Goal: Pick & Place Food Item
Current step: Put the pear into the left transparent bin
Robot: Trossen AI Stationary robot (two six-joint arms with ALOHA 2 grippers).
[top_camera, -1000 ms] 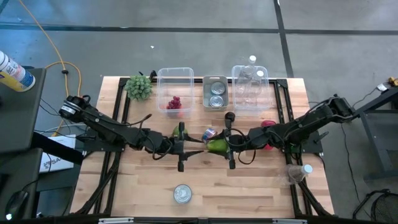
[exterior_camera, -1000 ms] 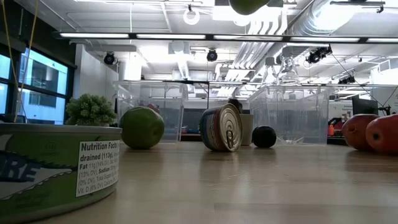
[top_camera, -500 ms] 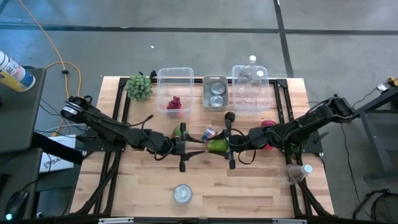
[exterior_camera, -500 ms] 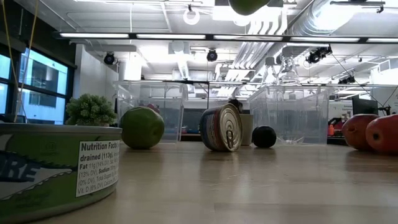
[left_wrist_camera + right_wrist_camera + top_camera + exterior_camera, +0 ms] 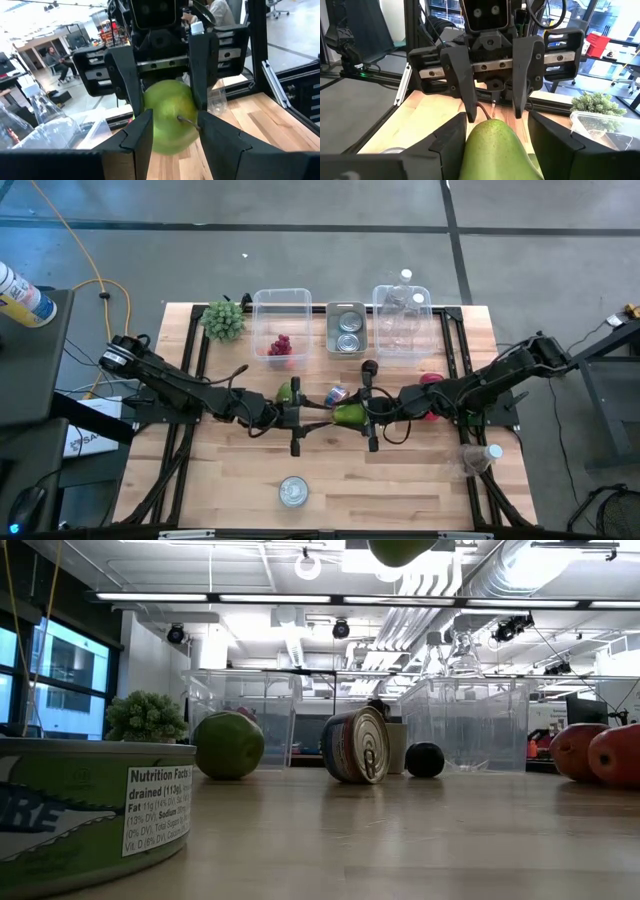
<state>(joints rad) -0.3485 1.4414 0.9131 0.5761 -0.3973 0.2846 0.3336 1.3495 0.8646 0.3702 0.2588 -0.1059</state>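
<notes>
Although I compared this with the views from a second back, almost nothing has shifted; only the left arm has crept a touch towards frame centre. The green pear [image 5: 350,414] hangs above the table at the middle of the high view, pinched firmly in the right gripper [image 5: 496,131]. The left gripper [image 5: 173,131] faces it with its fingers part open around the stem end and clasping nothing. I judge this a handover stalled just before the left claw closes; the clear bin [image 5: 281,325], upper middle, awaits.
</notes>
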